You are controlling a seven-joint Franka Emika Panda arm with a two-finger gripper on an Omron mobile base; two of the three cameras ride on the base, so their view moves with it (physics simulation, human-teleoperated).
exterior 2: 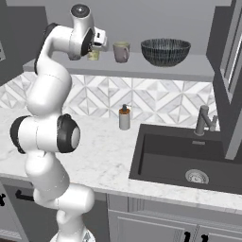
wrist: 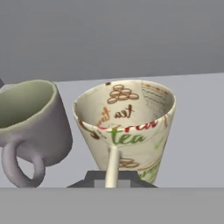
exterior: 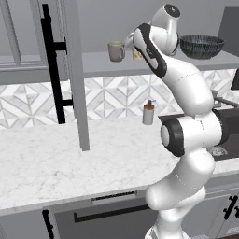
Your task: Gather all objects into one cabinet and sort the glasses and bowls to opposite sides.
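My gripper (exterior 2: 97, 46) reaches into the grey wall cabinet at shelf (exterior 2: 189, 67) height and is shut on the thin handle of a cream cup (wrist: 127, 127) printed with "tea". That cup (exterior 2: 93, 55) stands upright at or just above the shelf (exterior: 95, 63); I cannot tell if it touches. Close beside it stands a taupe-grey mug (wrist: 33, 124), also seen as the mug (exterior: 115, 51) and the mug (exterior 2: 121, 52). A wide dark patterned bowl (exterior 2: 165, 51) sits further right on the same shelf, the bowl (exterior: 201, 45). The arm covers most of the cream cup (exterior: 137, 54) in the left base view.
An open cabinet door (exterior: 74, 74) with a long black bar handle (exterior: 52, 65) hangs left of the arm; another door (exterior 2: 232, 75) stands at the right. On the marble counter (exterior: 51, 158) a soap dispenser (exterior 2: 124, 117) stands beside the dark sink (exterior 2: 165, 156) with its faucet (exterior 2: 204, 120).
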